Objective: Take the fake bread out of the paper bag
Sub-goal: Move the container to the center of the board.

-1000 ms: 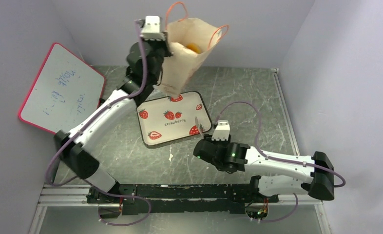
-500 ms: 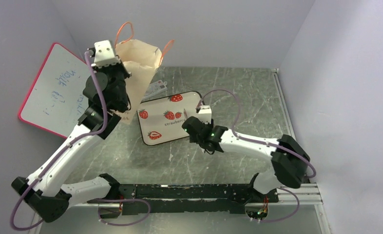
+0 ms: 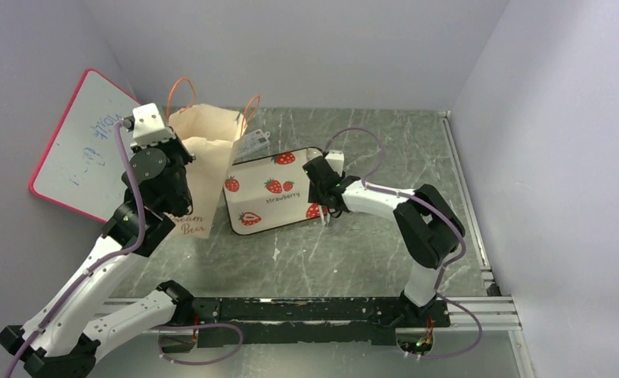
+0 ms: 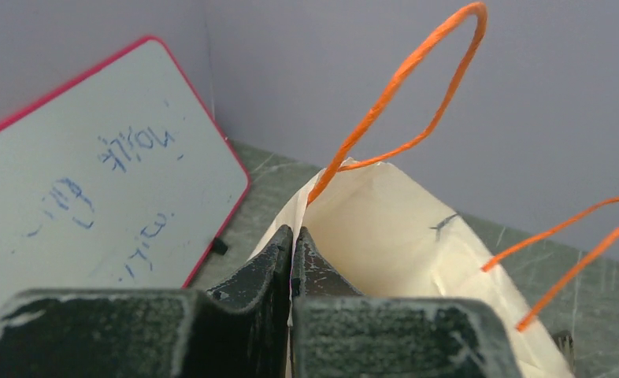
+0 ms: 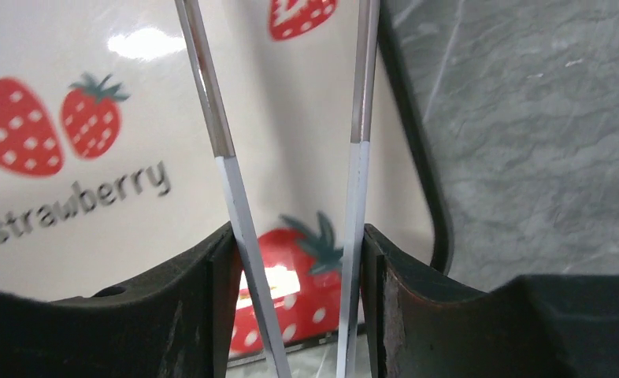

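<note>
The cream paper bag (image 3: 204,169) with orange loop handles hangs upright above the table, left of the tray. My left gripper (image 3: 175,140) is shut on its left rim. In the left wrist view the black fingers (image 4: 293,236) pinch the paper edge and the bag's (image 4: 393,228) open mouth lies beyond them. The fake bread is hidden; only cream paper shows inside. My right gripper (image 3: 320,201) hovers over the tray's near right corner, half closed on a pair of thin tongs (image 5: 357,157) whose two blades press against both fingers (image 5: 298,236).
A white strawberry-print tray (image 3: 251,177) lies mid-table; it fills the right wrist view (image 5: 157,102). A red-framed whiteboard (image 3: 78,150) leans on the left wall, close to the bag. A small clear packet (image 3: 251,143) lies behind the tray. Walls enclose three sides.
The left arm swung the bag down and left, from high above the tray to hanging in the air beside it. The right arm moved forward with the tongs to the tray's right corner.
</note>
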Action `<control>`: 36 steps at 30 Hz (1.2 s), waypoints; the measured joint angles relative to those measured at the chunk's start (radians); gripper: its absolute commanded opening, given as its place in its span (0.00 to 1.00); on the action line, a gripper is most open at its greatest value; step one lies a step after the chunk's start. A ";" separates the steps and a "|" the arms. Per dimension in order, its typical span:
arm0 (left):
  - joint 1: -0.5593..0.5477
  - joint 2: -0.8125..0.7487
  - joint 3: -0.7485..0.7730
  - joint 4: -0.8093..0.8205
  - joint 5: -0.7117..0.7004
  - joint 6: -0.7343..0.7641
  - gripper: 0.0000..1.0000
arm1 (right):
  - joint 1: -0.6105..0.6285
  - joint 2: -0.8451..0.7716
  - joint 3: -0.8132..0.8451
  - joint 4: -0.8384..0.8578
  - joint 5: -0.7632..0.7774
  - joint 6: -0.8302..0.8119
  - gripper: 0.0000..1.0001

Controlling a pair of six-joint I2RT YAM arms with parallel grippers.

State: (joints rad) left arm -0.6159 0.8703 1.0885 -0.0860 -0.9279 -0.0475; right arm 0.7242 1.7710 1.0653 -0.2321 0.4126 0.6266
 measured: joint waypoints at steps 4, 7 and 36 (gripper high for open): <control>0.000 -0.032 -0.023 -0.092 -0.014 -0.056 0.07 | -0.061 0.056 0.025 0.005 -0.006 0.000 0.42; 0.000 -0.038 -0.028 -0.137 -0.016 -0.082 0.07 | -0.107 0.092 0.052 0.018 -0.019 -0.003 0.42; 0.003 0.073 -0.117 -0.127 0.013 -0.115 0.07 | -0.467 0.295 0.277 0.111 0.003 0.003 0.40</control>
State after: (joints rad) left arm -0.6128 0.9432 0.9710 -0.2131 -0.9150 -0.1623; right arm 0.2577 2.0663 1.3426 -0.1215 0.4156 0.6292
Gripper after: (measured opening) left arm 0.071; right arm 0.501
